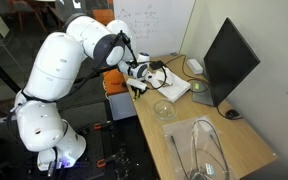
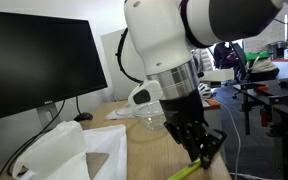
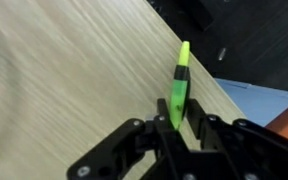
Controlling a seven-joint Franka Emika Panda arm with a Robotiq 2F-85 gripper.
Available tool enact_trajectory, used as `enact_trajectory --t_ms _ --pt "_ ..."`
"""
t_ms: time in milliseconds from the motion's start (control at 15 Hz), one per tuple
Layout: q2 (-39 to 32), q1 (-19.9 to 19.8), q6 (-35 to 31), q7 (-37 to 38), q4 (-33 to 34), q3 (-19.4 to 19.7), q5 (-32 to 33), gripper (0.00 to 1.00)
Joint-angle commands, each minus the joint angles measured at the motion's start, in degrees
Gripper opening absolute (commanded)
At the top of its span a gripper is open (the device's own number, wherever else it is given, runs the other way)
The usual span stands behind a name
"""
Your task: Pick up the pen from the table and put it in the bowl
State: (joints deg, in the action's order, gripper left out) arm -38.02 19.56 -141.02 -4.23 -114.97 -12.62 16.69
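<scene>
The pen point(image 3: 181, 65) is bright green and lies along the near edge of the light-wood table point(image 3: 64, 70). My gripper point(image 3: 174, 125) is closing on the pen's near end, with a black finger on each side of it. In an exterior view the gripper point(image 2: 202, 150) points down at the table edge and the pen point(image 2: 187, 171) sticks out below it, low over the wood. The small clear glass bowl point(image 2: 149, 122) stands on the table just behind the gripper. It also shows in the other exterior view point(image 1: 164, 108), a little way from the gripper point(image 1: 139, 86).
A black monitor point(image 1: 229, 60) stands at the table's far side. A large clear container with wire loops point(image 1: 206, 150), a pale round dish point(image 1: 194, 66) and a white flat object point(image 1: 171, 86) share the table. White crumpled material point(image 2: 69, 155) lies near the monitor.
</scene>
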Motion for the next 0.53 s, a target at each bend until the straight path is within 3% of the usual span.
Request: enact_trajectory --t_ms 0,467 --pt "0.58 0.17 -1.43 0.94 0.21 -0.12 -1.65 0.0" --pt "9.21 -6.11 -3.76 -0.17 -1.29 0.12 -10.68 0.04"
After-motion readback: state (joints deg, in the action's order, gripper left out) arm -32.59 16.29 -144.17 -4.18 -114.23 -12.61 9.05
